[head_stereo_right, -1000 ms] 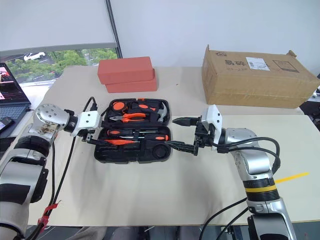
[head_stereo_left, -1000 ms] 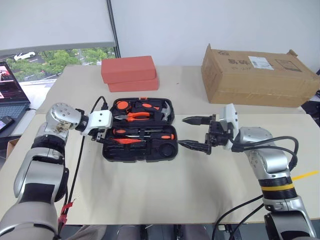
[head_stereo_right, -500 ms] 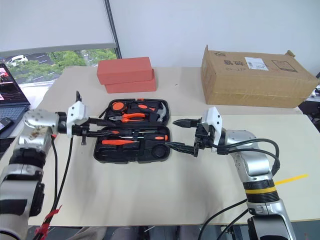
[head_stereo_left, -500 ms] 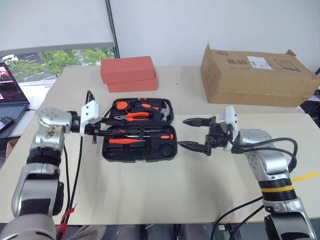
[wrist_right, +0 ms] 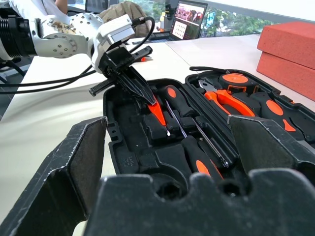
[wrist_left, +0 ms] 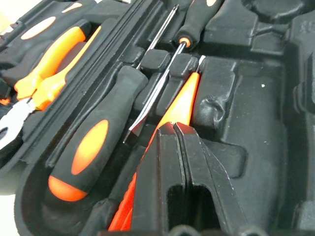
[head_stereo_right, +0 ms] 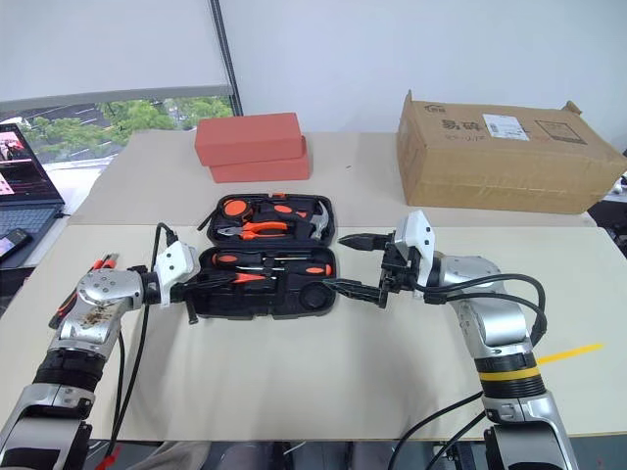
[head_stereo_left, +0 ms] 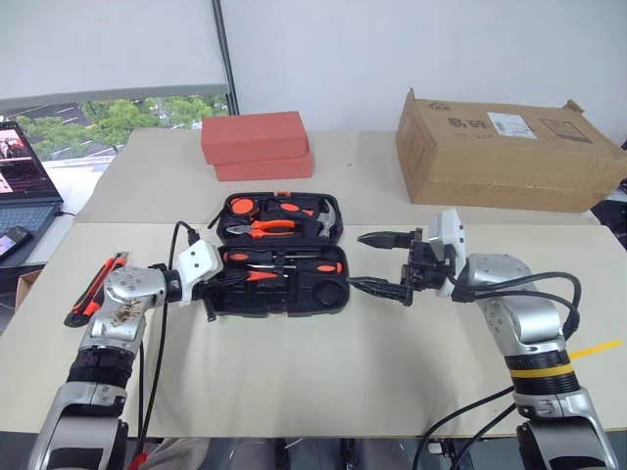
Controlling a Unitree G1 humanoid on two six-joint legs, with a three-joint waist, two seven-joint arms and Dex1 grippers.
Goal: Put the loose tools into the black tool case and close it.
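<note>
Open black tool case [head_stereo_left: 279, 294], screwdrivers [head_stereo_left: 279, 266] inside

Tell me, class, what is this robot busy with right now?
The robot is packing an open black tool case on the table. Its left gripper, shut, is inside the case's front half at an orange tool lying beside the screwdrivers. The right gripper waits open by the case's right end. A utility knife lies loose on the table's left edge.

Both arms are silver-grey metal shells with rounded joint housings and black cables looping alongside. Each wrist ends in a white block carrying a black two-fingered left gripper [head_stereo_left: 227, 281] and right gripper [head_stereo_left: 380, 261]. The right forearm [head_stereo_left: 534, 357] wears a yellow-and-black band.
</note>
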